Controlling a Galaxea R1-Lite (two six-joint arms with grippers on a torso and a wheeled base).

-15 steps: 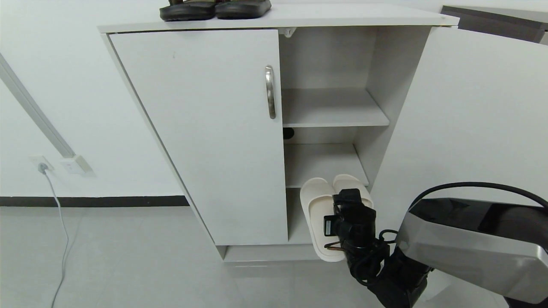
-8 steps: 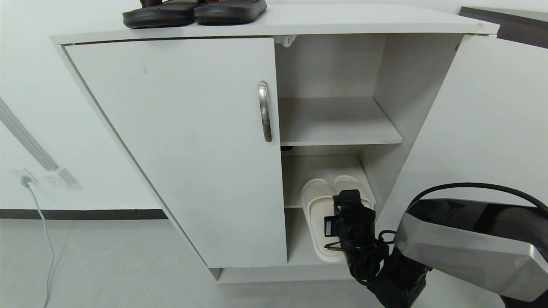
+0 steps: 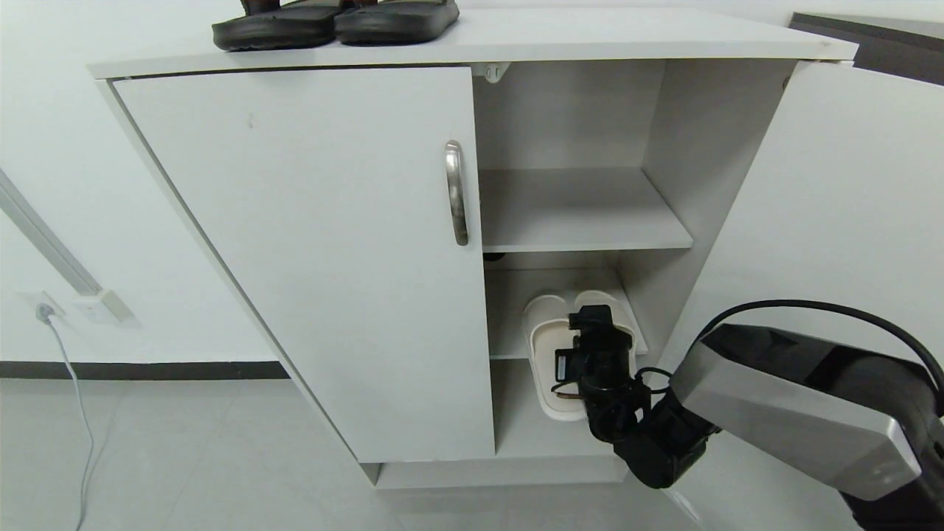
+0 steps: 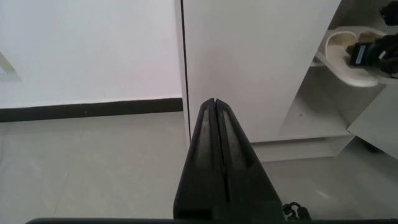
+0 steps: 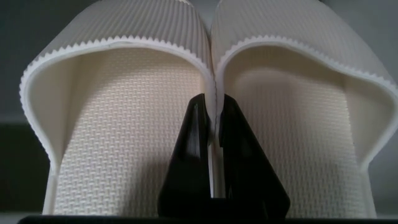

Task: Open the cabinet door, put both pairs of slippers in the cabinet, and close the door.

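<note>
– White ribbed foam, that pair of slippers (image 3: 549, 354): where is it against the cabinet (image 3: 472, 37)?
– Half in. The toes lie over the cabinet's lower shelf (image 3: 516, 295), and the heels jut out past the cabinet's front edge. I cannot tell whether the soles bear on the shelf.
– And the claw?
– The right gripper (image 3: 588, 318) is closed almost all the way. Its two fingers (image 5: 193, 149) pinch the touching inner edges of both slippers, so the pair hangs as one piece.
– The other arm?
– The left gripper (image 4: 214, 115) sits low in front of the cabinet, facing its closed left door (image 3: 310, 251). Its fingers are pressed flat together with nothing between them.
– So what counts as done?
– The cabinet's right door (image 3: 833, 221) stands wide open, so the first step is finished. I judge the white pair to be mid-placement: partly inside, not yet let go.
– What is left?
– Slide that pair deeper and release it. The black slippers (image 3: 335, 18) lie on top of the cabinet, above the left door, untouched. They have to go inside too, perhaps on the upper shelf (image 3: 582, 214). Then the right door must be swung shut. By my reckoning, less than half of the job is done.
</note>
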